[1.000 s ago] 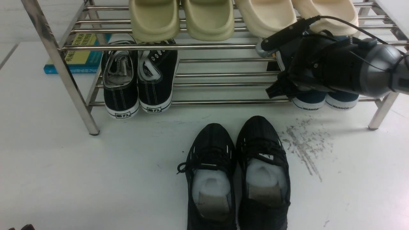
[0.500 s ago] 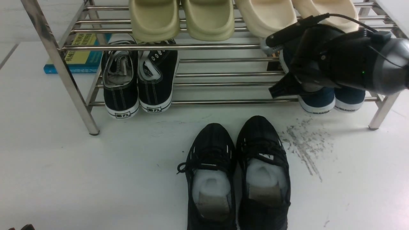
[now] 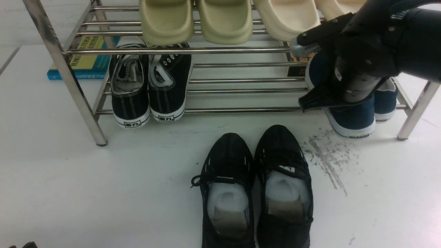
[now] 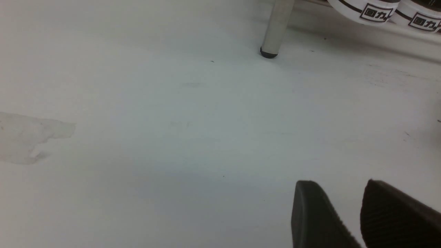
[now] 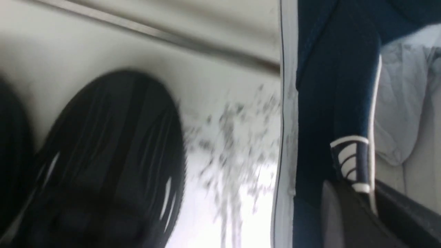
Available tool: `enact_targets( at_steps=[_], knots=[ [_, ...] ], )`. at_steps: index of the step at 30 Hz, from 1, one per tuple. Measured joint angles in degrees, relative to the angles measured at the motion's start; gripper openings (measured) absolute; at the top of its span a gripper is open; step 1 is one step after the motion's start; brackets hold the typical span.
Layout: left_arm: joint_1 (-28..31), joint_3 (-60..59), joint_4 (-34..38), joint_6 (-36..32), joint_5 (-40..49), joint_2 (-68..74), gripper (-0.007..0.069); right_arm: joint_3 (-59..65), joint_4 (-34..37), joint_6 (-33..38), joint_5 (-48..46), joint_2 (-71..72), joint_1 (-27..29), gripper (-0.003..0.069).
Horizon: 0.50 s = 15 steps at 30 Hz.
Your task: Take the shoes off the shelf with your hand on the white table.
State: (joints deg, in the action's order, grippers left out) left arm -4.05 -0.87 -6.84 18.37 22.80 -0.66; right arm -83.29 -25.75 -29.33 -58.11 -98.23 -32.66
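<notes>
- White table point(image 3: 69, 179) fills the near ground, and the shelf point(image 3: 241, 50) stands on its far side with 2 tiers of chrome bars.
- The shoes point(image 3: 355, 119) are at the right end of the lower tier. 1 of them reaches with its heel past the front bar. The other sits further in, just beside it.
- The right gripper point(image 5: 373, 210) is closed on the collar of the outer shoe near the heel tab, with 1 finger inside and 1 outside. I judge that this thin wall suits a pinch, because the jaws cannot go around a whole shoe.
- The grip is low and from the side, probably to stay under the upper tier, where pale slippers point(image 3: 196, 20) lie.
- Whether the heel touches the table, I cannot tell.
- Black mesh sneakers point(image 3: 256, 186) take the middle of the table, so the free place seems to be by the grey scuff marks point(image 3: 327, 155).
- The left gripper point(image 4: 358, 210) hangs low over the table, its fingers narrowly apart and empty, well apart from the work.
</notes>
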Motion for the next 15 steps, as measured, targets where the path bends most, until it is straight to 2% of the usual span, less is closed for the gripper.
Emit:
enact_targets(
  at_steps=[11, 15],
  knots=[
    [0.0, 0.0, 0.0, 0.0, 0.0, 0.0, 0.0243, 0.01, 11.21, 8.4, -12.47, 9.82, 0.0, 0.0055],
    [0.0, 0.0, 0.0, 0.0, 0.0, 0.0, 0.0243, 0.87, 16.49, 12.01, -13.42, 14.53, 0.0, 0.0055]
  ],
)
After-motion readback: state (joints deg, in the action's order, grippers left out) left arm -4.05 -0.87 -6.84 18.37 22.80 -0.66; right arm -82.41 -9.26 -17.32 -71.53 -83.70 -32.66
